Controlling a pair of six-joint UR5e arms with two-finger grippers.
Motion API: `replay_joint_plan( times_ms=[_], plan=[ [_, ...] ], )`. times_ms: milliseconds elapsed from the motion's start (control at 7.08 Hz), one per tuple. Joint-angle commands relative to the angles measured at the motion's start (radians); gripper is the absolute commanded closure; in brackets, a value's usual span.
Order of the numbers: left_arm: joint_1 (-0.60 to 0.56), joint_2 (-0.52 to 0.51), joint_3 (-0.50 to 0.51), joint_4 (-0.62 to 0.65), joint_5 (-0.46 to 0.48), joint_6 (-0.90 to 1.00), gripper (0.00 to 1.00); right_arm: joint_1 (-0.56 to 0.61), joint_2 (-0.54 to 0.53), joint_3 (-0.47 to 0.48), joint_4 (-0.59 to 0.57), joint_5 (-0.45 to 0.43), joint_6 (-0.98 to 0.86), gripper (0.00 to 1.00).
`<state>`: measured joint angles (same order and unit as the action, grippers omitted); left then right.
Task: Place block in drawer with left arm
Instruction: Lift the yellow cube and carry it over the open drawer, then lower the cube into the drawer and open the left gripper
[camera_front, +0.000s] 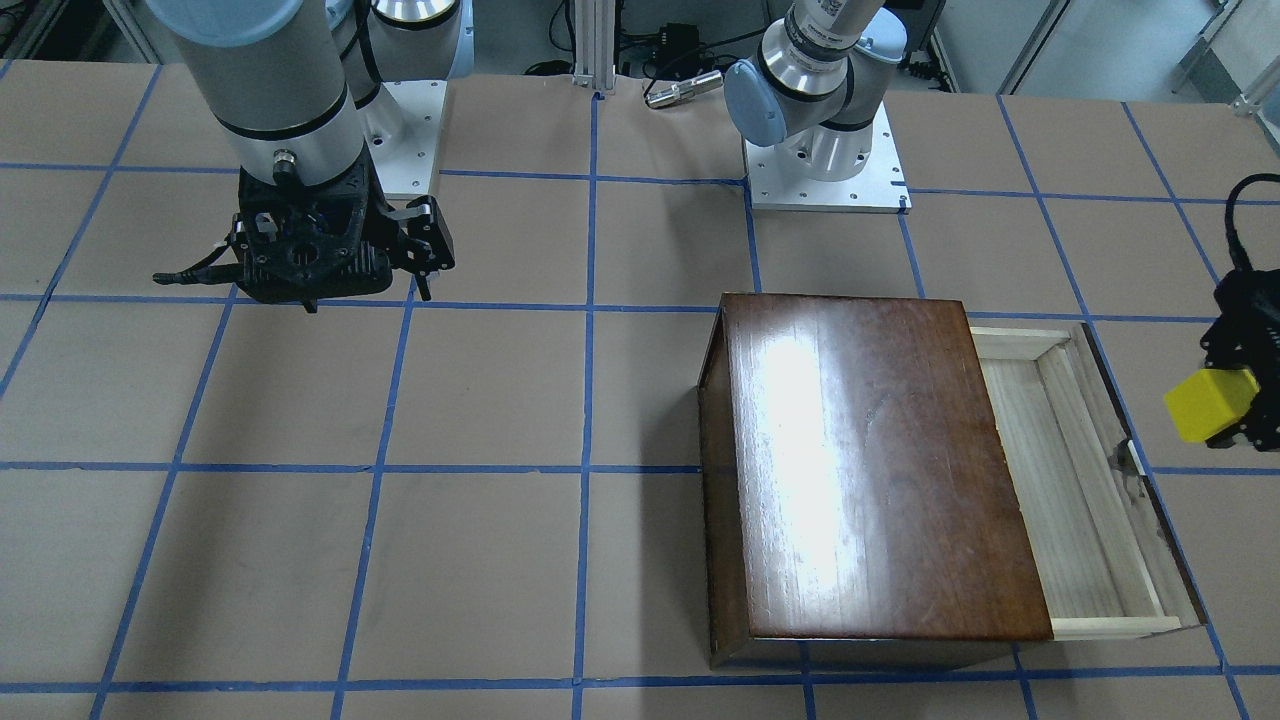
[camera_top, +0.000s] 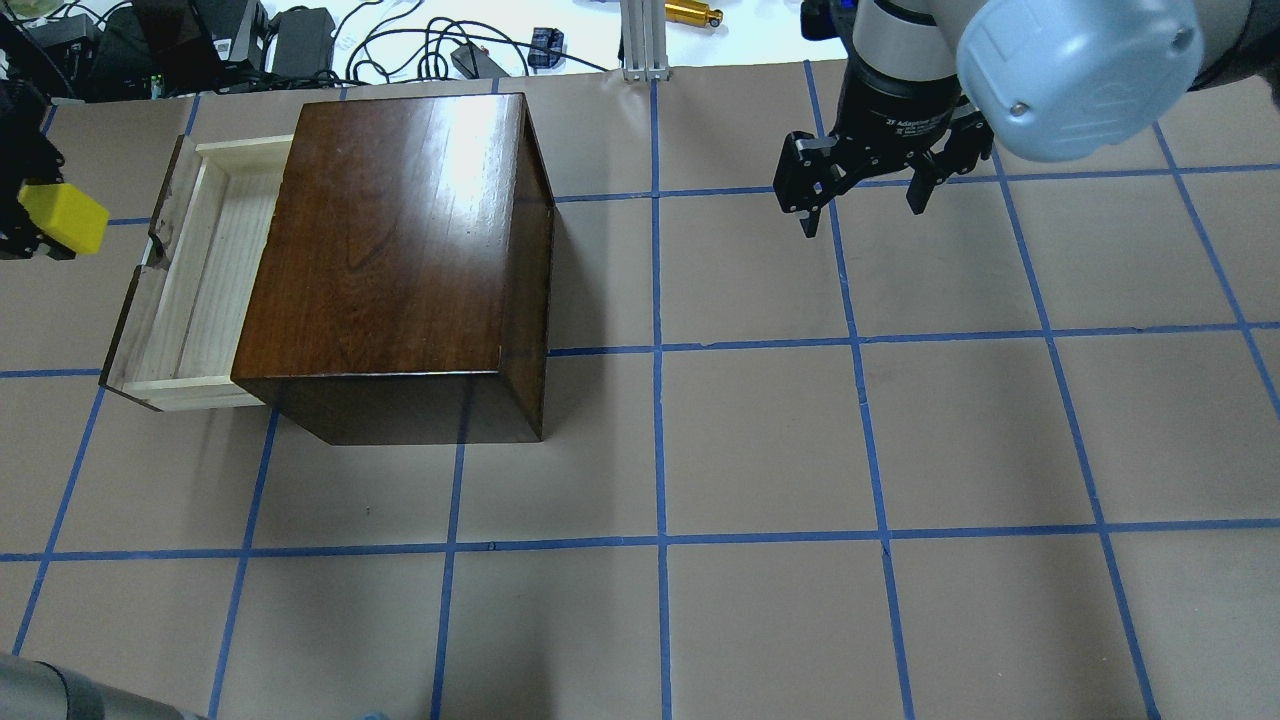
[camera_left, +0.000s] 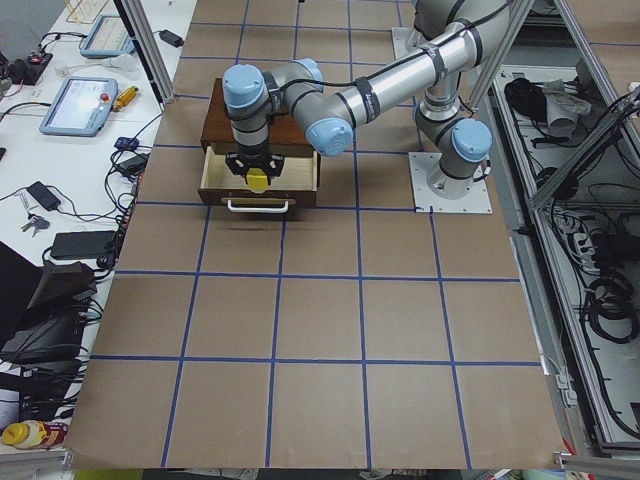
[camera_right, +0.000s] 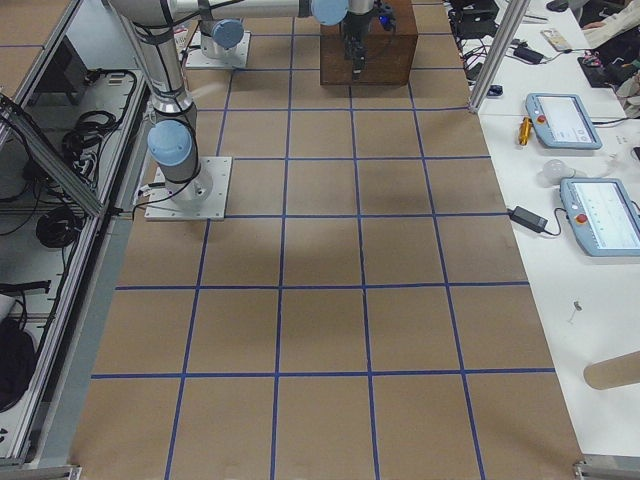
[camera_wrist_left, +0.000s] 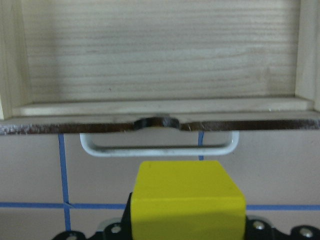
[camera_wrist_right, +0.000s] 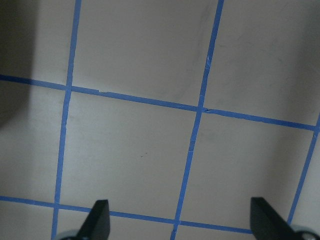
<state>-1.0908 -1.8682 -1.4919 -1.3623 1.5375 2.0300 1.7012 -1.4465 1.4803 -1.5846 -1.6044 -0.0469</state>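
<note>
The yellow block (camera_top: 62, 217) is held in my left gripper (camera_top: 40, 222), which is shut on it at the overhead view's left edge. It hangs above the table just outside the drawer's front. The drawer (camera_top: 205, 270) is pulled out of the dark-brown box (camera_top: 400, 250), and its pale-wood floor is bare. In the left wrist view the block (camera_wrist_left: 187, 197) is just in front of the metal pull (camera_wrist_left: 159, 146), with the drawer floor (camera_wrist_left: 160, 55) beyond. In the front view the block (camera_front: 1208, 403) is right of the drawer (camera_front: 1075, 480). My right gripper (camera_top: 865, 200) is open and empty, far from the box.
The brown table (camera_top: 760, 440) carries a grid of blue tape. Cables and power bricks (camera_top: 300, 45) lie beyond its far edge. The arm bases (camera_front: 825, 170) stand at the robot's side. The right wrist view shows only table below the open fingertips (camera_wrist_right: 100, 220).
</note>
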Motion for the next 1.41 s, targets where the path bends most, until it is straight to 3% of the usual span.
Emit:
replay_joint_plan(
  times_ms=[0,706,847,989,1271],
  plan=[
    [-0.069,-0.019,-0.051,0.011,-0.005,-0.109,1.00,0.000,0.000,0.000,0.000,0.000,0.001,0.00],
    [-0.070,-0.039,-0.140,0.135,-0.007,-0.103,1.00,0.000,0.000,0.000,0.000,0.000,0.001,0.00],
    [-0.070,-0.039,-0.142,0.140,-0.008,-0.111,0.24,0.000,0.000,0.000,0.000,0.000,0.001,0.00],
    [-0.067,-0.019,-0.139,0.141,-0.004,-0.100,0.00,0.000,0.000,0.000,0.000,0.000,0.001,0.00],
    [-0.069,0.077,-0.111,0.013,-0.003,-0.103,0.00,0.000,0.000,0.000,0.000,0.000,-0.001,0.00]
  ],
)
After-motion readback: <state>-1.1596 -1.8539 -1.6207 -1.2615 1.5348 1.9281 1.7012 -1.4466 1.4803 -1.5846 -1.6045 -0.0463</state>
